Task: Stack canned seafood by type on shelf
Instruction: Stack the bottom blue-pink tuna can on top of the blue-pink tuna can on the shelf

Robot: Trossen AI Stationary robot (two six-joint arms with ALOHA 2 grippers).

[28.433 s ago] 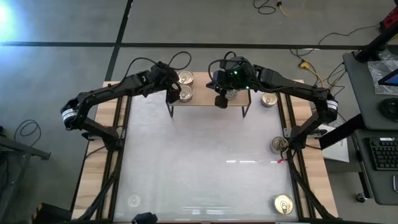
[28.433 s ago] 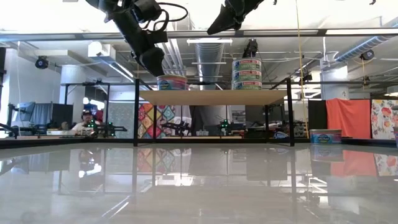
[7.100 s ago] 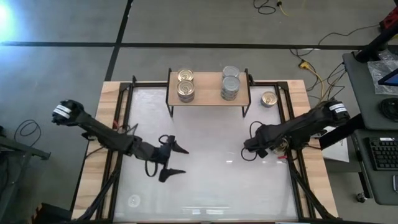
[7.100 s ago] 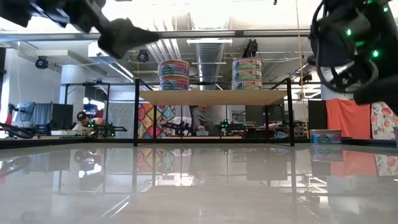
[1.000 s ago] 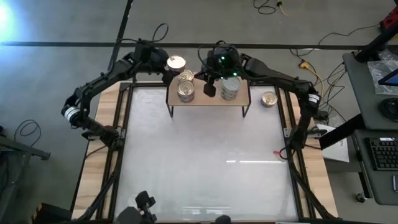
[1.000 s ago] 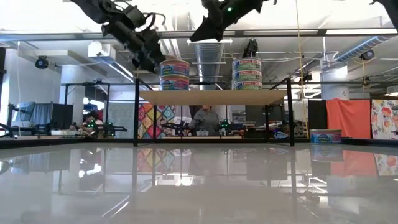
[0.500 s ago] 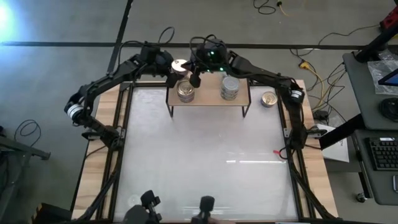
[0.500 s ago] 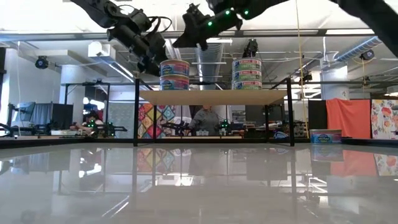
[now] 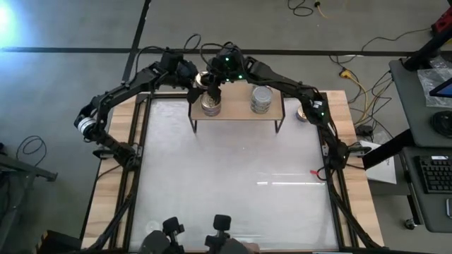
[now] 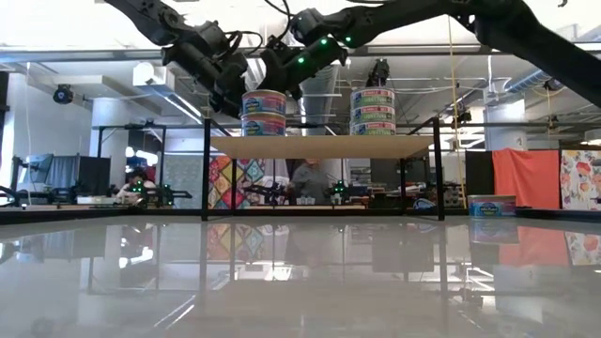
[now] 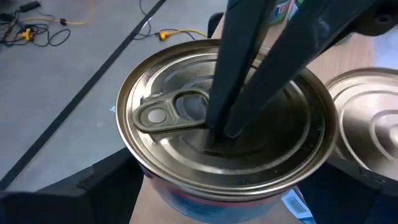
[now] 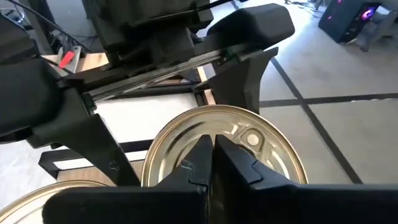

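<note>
On the shelf (image 9: 236, 113) gold tins (image 10: 264, 114) and silver tins (image 10: 373, 111) are stacked by type; left tool (image 9: 200, 80) grasps another gold tin (image 11: 227, 127), clenched right tool (image 9: 213, 89) presses its lid, one tin (image 9: 305, 112) remains on bench.

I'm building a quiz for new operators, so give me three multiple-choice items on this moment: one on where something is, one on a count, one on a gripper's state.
1. The right gripper has its tips on:
A) the white tabletop
B) the gold pull-ring lid of the tin in the left gripper
C) the floor

2. In the low view, how many tins high is the right-hand stack on the shelf?
A) one
B) five
C) three

3. The right gripper's fingers are:
A) shut together
B) spread wide
C) clamped round a tin

Answers: 1 B, the left wrist view shows the dark tips on that lid. 2 C, three labels sit one above another. 3 A, no gap shows between them.
</note>
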